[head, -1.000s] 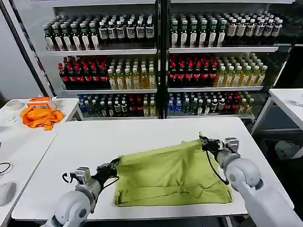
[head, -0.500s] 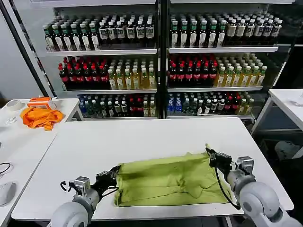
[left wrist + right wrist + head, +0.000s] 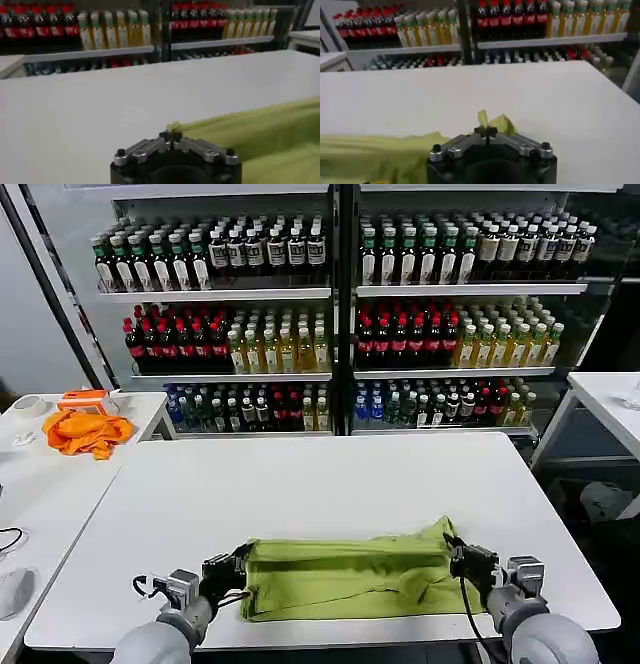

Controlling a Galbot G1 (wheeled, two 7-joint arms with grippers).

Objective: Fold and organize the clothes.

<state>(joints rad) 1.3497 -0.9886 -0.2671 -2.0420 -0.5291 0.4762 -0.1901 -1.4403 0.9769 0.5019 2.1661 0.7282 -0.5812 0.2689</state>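
Note:
The lime-green T-shirt (image 3: 345, 576) lies folded into a long narrow band near the front edge of the white table (image 3: 300, 484). My left gripper (image 3: 238, 563) is shut on the shirt's left end, and in the left wrist view the gripper (image 3: 171, 135) pinches a green corner of the shirt (image 3: 260, 132). My right gripper (image 3: 455, 553) is shut on the right end. In the right wrist view that gripper (image 3: 486, 131) holds a small tuft of the shirt (image 3: 380, 155) sticking up between its closed fingers.
An orange cloth (image 3: 85, 431) and an orange box (image 3: 82, 398) lie on a side table at the far left. Shelves of drink bottles (image 3: 340, 314) stand behind the table. Another white table (image 3: 610, 399) is at the right.
Both grippers have pulled the shirt's far edge toward the front of the table, folding the broad shirt into a narrow band. Both arms have drawn back toward me.

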